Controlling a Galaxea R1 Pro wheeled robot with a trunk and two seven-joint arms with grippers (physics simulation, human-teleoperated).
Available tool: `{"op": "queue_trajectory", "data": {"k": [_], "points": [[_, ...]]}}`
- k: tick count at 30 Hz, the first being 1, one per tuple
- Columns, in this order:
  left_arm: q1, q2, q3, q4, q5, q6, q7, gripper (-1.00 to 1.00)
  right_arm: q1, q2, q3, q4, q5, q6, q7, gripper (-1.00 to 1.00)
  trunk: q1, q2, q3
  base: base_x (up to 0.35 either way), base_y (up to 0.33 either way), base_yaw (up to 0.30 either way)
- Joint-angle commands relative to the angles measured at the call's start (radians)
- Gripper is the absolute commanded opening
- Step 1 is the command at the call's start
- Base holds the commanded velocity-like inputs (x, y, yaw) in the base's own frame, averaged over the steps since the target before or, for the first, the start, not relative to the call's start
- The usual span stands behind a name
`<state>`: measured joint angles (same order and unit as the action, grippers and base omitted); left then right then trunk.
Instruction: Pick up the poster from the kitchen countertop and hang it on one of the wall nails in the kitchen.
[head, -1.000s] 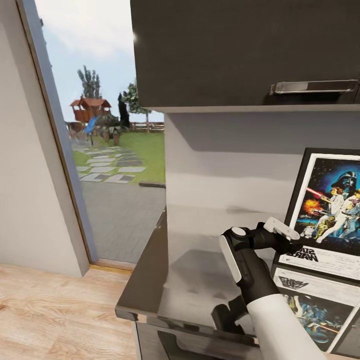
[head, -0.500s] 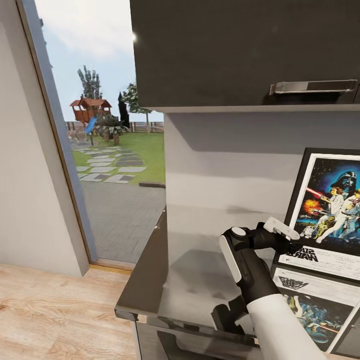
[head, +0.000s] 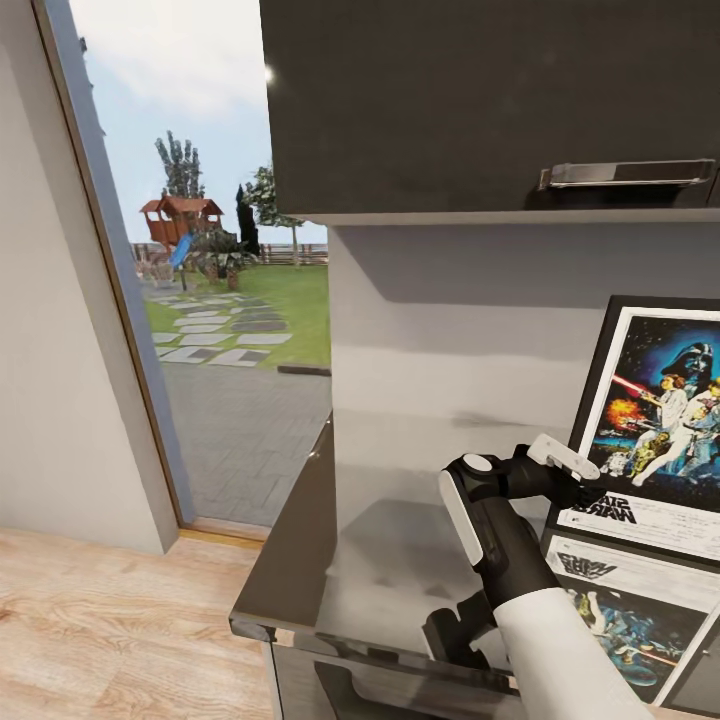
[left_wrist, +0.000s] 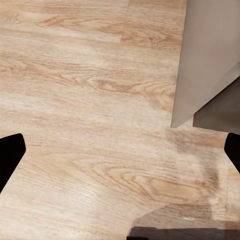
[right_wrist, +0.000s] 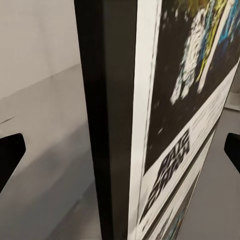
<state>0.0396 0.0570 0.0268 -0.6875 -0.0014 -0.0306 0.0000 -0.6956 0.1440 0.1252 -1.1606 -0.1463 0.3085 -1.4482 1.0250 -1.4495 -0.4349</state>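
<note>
The poster (head: 660, 420) stood on the countertop (head: 390, 540), its frame edge between my wide-open right gripper (right_wrist: 120, 150) fingers, not yet clamped. Lifting and hanging remained. My left gripper (left_wrist: 120, 155) held nothing.

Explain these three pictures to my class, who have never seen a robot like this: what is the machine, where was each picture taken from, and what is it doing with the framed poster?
This is a simulated wheeled robot with two arms. The head view looks down over a glossy dark kitchen countertop. On it a framed Star Wars poster stands leaning against the pale wall, under a black upper cabinet. The right gripper reaches to the poster's left edge. The right wrist view looks along that gripper: the poster's black frame edge stands between its two dark fingers, which are spread wide, so nothing is held yet. The left wrist view looks down at the wooden floor, its fingers also apart.
</note>
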Motion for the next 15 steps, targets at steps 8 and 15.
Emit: {"op": "queue_trajectory", "data": {"k": [8,15], "points": [[0.000,0.000,0.001,-0.001,0.000,-0.002,0.000,1.00,-0.001,0.000,0.002,-0.001,-0.006,0.011,-0.006,1.00,0.000,-0.001,-0.001,0.000,-0.043,0.000],[0.000,0.000,0.001,-0.001,0.000,-0.002,0.000,1.00,-0.001,0.000,0.003,-0.001,-0.006,0.011,-0.006,-1.00,0.000,-0.001,-0.001,0.000,-0.016,0.000]]}}
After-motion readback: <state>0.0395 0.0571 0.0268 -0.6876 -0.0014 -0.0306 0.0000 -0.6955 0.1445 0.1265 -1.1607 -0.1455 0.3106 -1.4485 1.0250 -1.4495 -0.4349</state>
